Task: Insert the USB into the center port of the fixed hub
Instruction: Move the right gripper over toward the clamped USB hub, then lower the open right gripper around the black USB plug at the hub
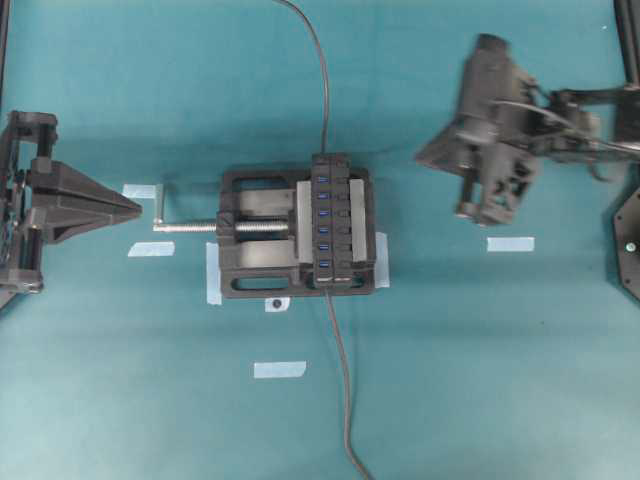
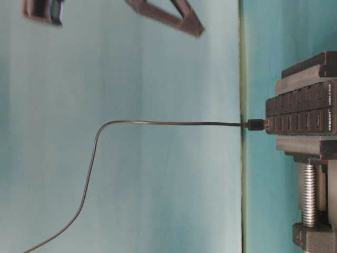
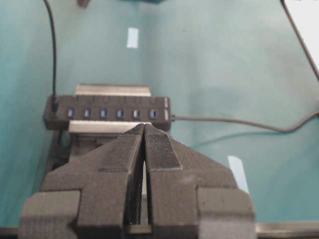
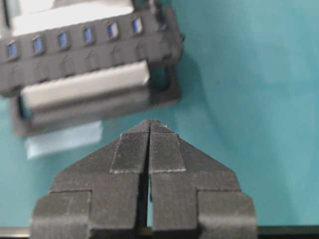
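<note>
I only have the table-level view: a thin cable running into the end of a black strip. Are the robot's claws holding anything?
Observer: No. The left wrist view shows the left gripper shut on nothing.
Operator: And the other claw?
Observer: The right gripper is also shut and empty, as its own wrist view shows.
Operator: Is anything plugged into the strip's slots?
Observer: From overhead, the fixed hub shows a row of blue slots, and the center port looks empty.

The hub (image 1: pixel 332 222) looks like matt black plastic, clamped in a vise (image 1: pixel 262 234) with bare silvery metal jaw plates and a threaded metal screw (image 1: pixel 195 227). Both grippers' fingers (image 4: pixel 129 149) show finely ribbed matt pads above a smooth teal worktop (image 1: pixel 480 370).
</note>
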